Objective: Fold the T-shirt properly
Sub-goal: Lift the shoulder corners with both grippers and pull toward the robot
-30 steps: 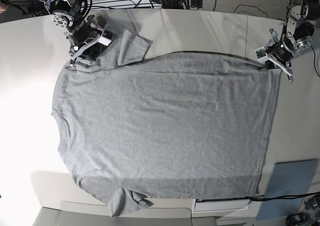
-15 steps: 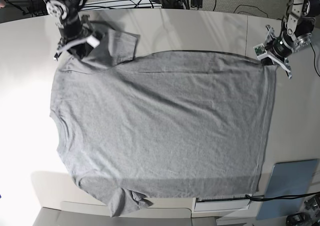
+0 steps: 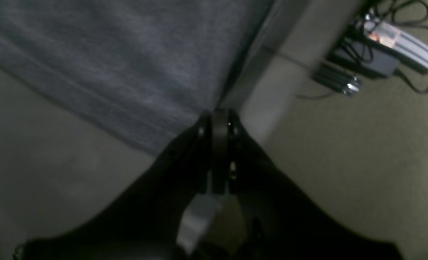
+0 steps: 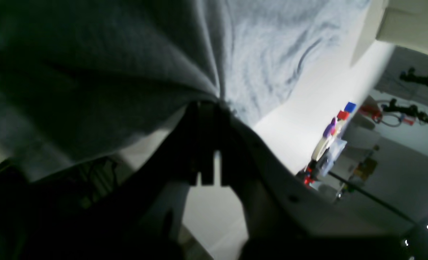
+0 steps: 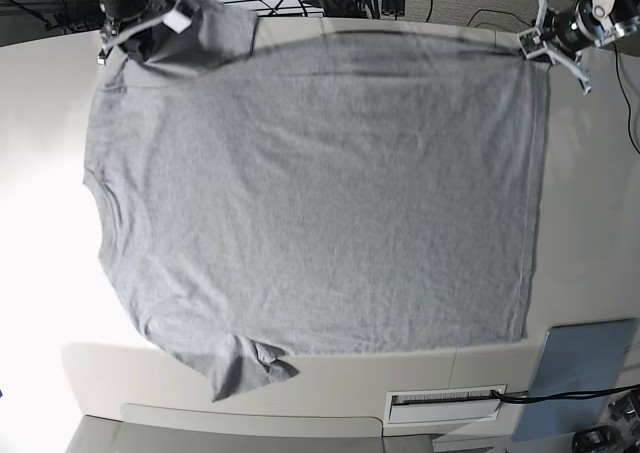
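The grey T-shirt lies spread plain side up on the table, collar to the left and hem to the right. Its near sleeve is crumpled at the front edge. My right gripper is at the back left, shut on the cloth at the far shoulder beside the sleeve. In the right wrist view the fabric bunches into the shut gripper. My left gripper is shut on the far hem corner at the back right. The left wrist view shows the cloth pinched in the gripper.
A pale blue-grey flat panel lies at the front right corner, next to a white slotted box. Cables and a power strip lie on the floor past the table's far edge. Small coloured items stand off to one side.
The right gripper has shut on the shoulder cloth. Both grippers have moved to the table's far edge, drawing the shirt's far side with them; the whole shirt has slid away from the front.
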Motion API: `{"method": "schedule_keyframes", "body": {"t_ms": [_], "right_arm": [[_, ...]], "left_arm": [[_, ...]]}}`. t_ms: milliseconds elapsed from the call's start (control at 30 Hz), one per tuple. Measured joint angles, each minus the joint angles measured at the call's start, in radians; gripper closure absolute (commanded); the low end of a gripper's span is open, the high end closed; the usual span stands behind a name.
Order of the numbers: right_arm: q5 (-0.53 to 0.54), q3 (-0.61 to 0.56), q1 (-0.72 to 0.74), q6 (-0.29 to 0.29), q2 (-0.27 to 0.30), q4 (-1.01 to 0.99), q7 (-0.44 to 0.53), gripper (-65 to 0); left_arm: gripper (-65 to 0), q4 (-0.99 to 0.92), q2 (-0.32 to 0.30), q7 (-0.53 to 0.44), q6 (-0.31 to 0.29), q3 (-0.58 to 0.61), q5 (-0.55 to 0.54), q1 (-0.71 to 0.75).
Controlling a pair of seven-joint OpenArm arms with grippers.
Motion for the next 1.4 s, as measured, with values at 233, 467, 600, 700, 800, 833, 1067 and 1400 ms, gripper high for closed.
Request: {"method": "schedule_keyframes", "body": {"t_ms": [233, 467, 600, 700, 800, 833, 1067, 1400], "right_arm": [[-0.001, 0.000, -0.132, -0.078, 0.002, 0.023, 0.005, 0.0], [-0.066, 0.001, -0.180, -0.158, 0.004, 0.024, 0.003, 0.0], [-0.080, 0.001, -0.138, -0.198, 0.003, 0.026, -0.002, 0.0], [-0.074, 0.001, -0.085, -0.199, 0.004, 0.026, -0.012, 0.0], [-0.018, 0.001, -0.018, -0.197, 0.001, 0.026, -0.016, 0.0], [0.002, 0.000, 0.006, -0.197, 0.001, 0.026, -0.017, 0.0], [0.064, 0.000, 0.156, -0.198, -0.027, 0.026, -0.020, 0.0], [0.072, 0.000, 0.246, -0.168, -0.048, 0.026, 0.009, 0.0]], "left_arm": [[0.0, 0.023, 0.000, -0.014, -0.019, -0.087, 0.003, 0.128], [0.0, 0.031, 0.000, -0.251, -0.056, -0.195, -0.026, 0.187], [0.0, 0.049, 0.000, -0.283, -0.048, -0.214, -0.198, 0.166], [0.0, 0.068, -0.001, -0.284, -0.048, -0.214, -0.287, 0.124], [0.0, 0.068, 0.000, -0.280, -0.051, -0.214, -0.340, 0.069], [0.0, 0.068, -0.001, -0.280, -0.048, -0.214, -0.354, 0.054], [0.0, 0.068, 0.043, -0.143, 0.000, -0.214, -0.439, -0.053], [0.0, 0.068, 0.083, 0.033, 0.039, -0.212, -0.483, -0.153]]}}
